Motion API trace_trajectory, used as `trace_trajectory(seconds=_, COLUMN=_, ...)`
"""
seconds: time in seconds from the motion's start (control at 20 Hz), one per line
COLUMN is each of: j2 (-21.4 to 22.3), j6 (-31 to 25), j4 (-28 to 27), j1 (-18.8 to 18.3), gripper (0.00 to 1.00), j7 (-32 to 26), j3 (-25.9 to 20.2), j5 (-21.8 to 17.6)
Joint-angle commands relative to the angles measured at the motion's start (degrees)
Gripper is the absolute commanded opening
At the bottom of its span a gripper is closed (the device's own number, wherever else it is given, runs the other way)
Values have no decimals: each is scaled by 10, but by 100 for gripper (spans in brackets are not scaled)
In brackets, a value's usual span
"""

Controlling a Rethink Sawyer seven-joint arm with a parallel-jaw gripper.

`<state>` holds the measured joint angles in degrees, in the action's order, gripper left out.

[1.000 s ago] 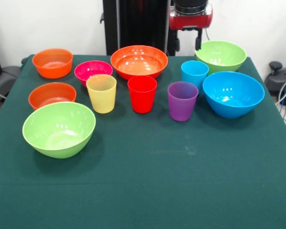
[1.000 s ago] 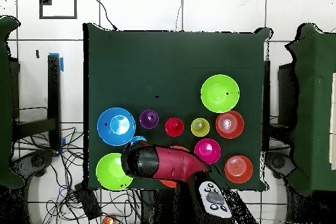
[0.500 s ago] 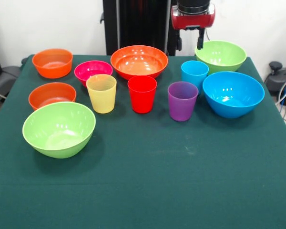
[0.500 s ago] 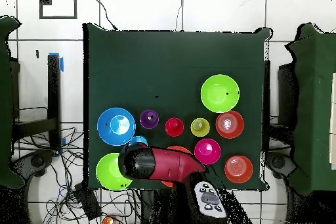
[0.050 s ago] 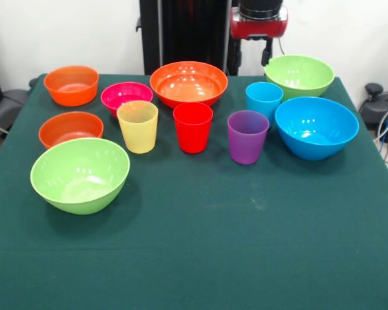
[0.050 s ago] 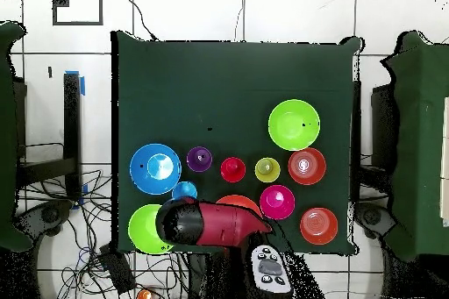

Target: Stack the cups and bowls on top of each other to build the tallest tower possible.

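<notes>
Four cups stand in a row: yellow (image 5: pixel 138 126), red (image 5: pixel 193 127), purple (image 5: pixel 247 136), with the light blue one (image 5: pixel 264 99) just behind. Around them sit the bowls: two small orange (image 5: pixel 71 85) (image 5: pixel 70 128), magenta (image 5: pixel 126 95), wide orange (image 5: pixel 188 82), blue (image 5: pixel 316 127) and two lime green (image 5: pixel 80 174) (image 5: pixel 299 75). Nothing is stacked. My gripper (image 5: pixel 251 58) hangs open and empty at the table's far edge, between the wide orange bowl and the far lime bowl. In the overhead view the red arm (image 6: pixel 215 224) covers part of the wide orange bowl (image 6: pixel 238 201) and a lime bowl (image 6: pixel 145 230).
The green cloth table (image 5: pixel 200 252) has its whole front half bare except for the near lime bowl. Cables and grey equipment (image 5: pixel 381 106) lie off the table's right side. A black pedestal column (image 5: pixel 181 32) rises behind the bowls.
The arm's head has drifted a little sideways over the far lime bowl's edge in the overhead view. The gripper barely shifted in the front view. No cup or bowl moved.
</notes>
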<state>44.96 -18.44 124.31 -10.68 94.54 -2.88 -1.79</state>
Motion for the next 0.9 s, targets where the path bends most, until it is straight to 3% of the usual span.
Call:
trace_trajectory(seconds=0.05, j2=-36, j6=28, j4=-38, j1=2, gripper=100, j7=63, j3=1, j5=-29)
trace_trajectory(seconds=0.6, j2=-37, j6=125, j4=-24, j1=-40, gripper=100, j7=81, j3=-67, j5=-7)
trace_trajectory(seconds=0.9, j2=-44, j6=139, j4=-28, j1=-36, gripper=100, j7=83, j3=-66, j5=-7)
